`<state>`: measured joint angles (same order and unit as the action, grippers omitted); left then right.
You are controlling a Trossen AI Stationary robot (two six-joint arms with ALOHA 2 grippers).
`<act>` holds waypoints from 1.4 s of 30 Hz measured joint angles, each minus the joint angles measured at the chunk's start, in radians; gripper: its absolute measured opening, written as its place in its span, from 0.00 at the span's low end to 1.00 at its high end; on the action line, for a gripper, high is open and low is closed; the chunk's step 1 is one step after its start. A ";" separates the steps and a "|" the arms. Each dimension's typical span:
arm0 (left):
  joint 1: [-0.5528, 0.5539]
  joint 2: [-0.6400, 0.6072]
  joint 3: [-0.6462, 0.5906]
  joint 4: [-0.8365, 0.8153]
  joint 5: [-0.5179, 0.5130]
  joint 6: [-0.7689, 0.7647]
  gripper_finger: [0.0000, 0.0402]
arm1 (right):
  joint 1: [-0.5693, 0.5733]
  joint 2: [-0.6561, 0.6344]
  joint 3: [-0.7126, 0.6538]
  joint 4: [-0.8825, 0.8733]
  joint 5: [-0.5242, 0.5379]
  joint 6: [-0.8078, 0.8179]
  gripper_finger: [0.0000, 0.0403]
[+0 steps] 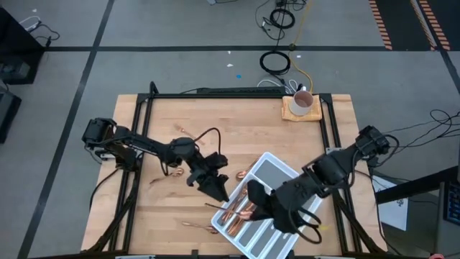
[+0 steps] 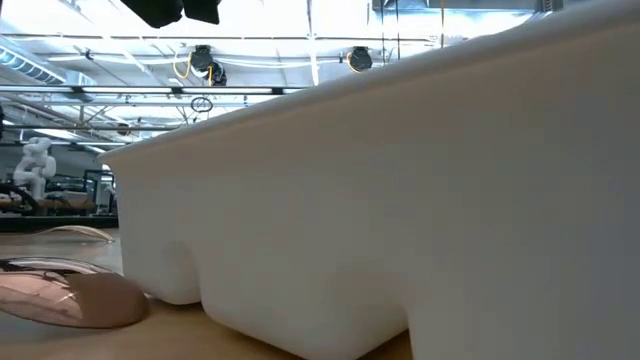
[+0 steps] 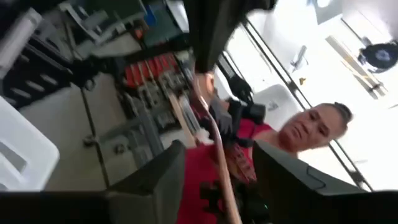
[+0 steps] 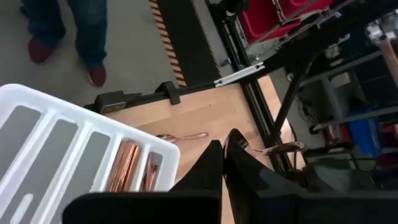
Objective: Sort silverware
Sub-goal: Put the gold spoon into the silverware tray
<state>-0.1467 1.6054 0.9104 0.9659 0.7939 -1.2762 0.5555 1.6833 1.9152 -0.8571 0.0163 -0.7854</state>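
The white divided tray (image 1: 277,188) lies at the table's near right, with several copper pieces of silverware (image 1: 239,211) in its left compartments. My right gripper (image 1: 253,196) hovers over the tray, shut on one slim copper piece (image 3: 214,134). My left gripper (image 1: 214,185) sits just left of the tray, open. Its fingers (image 3: 155,180) stand on either side of that piece with gaps. Loose silverware lies on the wood at the far left (image 1: 183,132), the middle left (image 1: 169,173) and the near edge (image 1: 194,224). My right gripper pinches the copper piece by its upper end (image 3: 203,79) between its shut fingertips, which come at it from above. The piece hangs slanting below them and passes between my left gripper's fingers. Its lower end runs out of the left wrist view.
A white mug (image 1: 302,102) stands on a small wooden board at the far right corner. In the low view a spoon bowl (image 2: 70,295) lies on the table beside the tray wall (image 2: 400,200). A person in red (image 3: 311,134) is beyond the table.
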 joint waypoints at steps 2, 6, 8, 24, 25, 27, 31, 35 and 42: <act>0.000 -0.001 0.000 0.000 0.030 0.000 0.50 | -0.018 0.000 0.000 0.000 -0.031 -0.009 0.00; 0.000 -0.001 0.000 -0.010 0.054 -0.054 0.51 | -0.049 0.001 0.000 0.000 -0.096 -0.029 0.00; 0.000 -0.001 0.000 -0.010 0.069 -0.090 0.51 | -0.063 0.002 0.000 0.000 -0.119 -0.050 0.00; -0.053 -0.002 0.001 0.007 0.074 -0.158 0.51 | -0.183 0.002 0.000 0.001 -0.232 -0.181 0.00; -0.053 -0.002 0.003 0.013 0.074 -0.163 0.51 | -0.188 0.003 0.000 0.002 -0.247 -0.181 0.00; -0.053 -0.002 0.010 0.026 0.072 -0.167 0.50 | -0.196 0.014 0.000 0.011 -0.278 -0.180 0.00; -0.053 -0.001 0.028 0.036 0.075 -0.171 0.44 | -0.196 0.054 0.000 0.010 -0.331 -0.184 0.00; -0.060 -0.001 0.034 0.035 0.089 -0.172 0.34 | -0.196 0.090 0.002 0.018 -0.337 -0.205 0.00; -0.073 0.000 0.034 0.007 0.099 -0.159 0.19 | -0.196 0.089 0.003 0.026 -0.337 -0.210 0.00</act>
<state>-0.2196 1.6058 0.9447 0.9734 0.8932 -1.4353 0.3599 1.7725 1.9179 -0.8310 -0.3206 -0.9957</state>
